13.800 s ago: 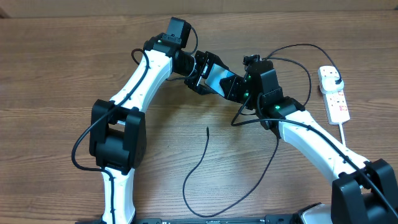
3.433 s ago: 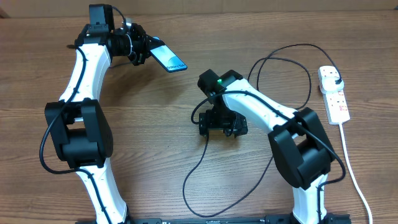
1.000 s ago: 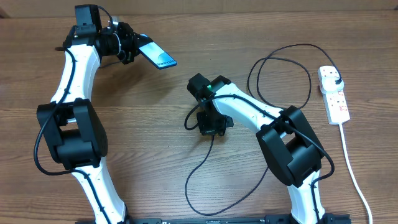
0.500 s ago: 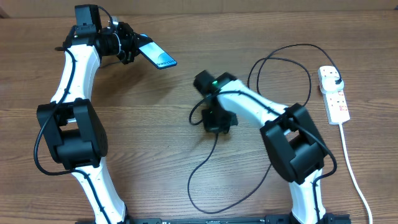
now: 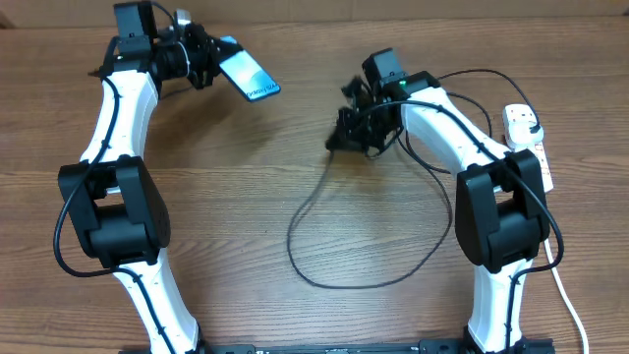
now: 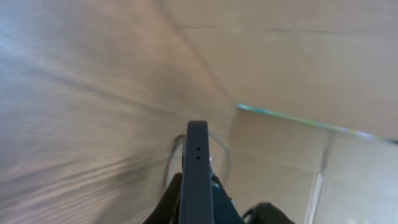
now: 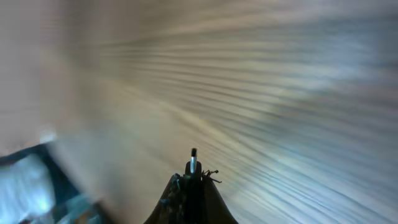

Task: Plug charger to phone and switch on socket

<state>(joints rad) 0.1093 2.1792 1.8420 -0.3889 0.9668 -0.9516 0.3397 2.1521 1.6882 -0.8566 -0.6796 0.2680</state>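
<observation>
My left gripper point(image 5: 211, 61) is shut on the phone point(image 5: 248, 77), which it holds above the table at the back left, lit teal screen tilted toward the middle. The left wrist view shows the phone point(image 6: 196, 168) edge-on between the fingers point(image 6: 169, 200). My right gripper point(image 5: 344, 136) is shut on the charger's connector end; the small metal tip point(image 7: 193, 155) sticks out past its fingertips. The black charger cable point(image 5: 305, 270) loops down over the table and back toward the socket point(image 5: 513, 116), a white power strip at the far right, partly behind my right arm. A gap separates tip and phone.
The socket's white cord point(image 5: 567, 300) runs down the right edge of the wooden table point(image 5: 226, 226). Loose loops of black cable point(image 5: 462, 79) lie behind the right arm. Both arm bases stand at the front edge.
My right arm has swung up and back to the right, lifting the connector end off the table and dragging the cable along. The left gripper has tilted the phone slightly.
</observation>
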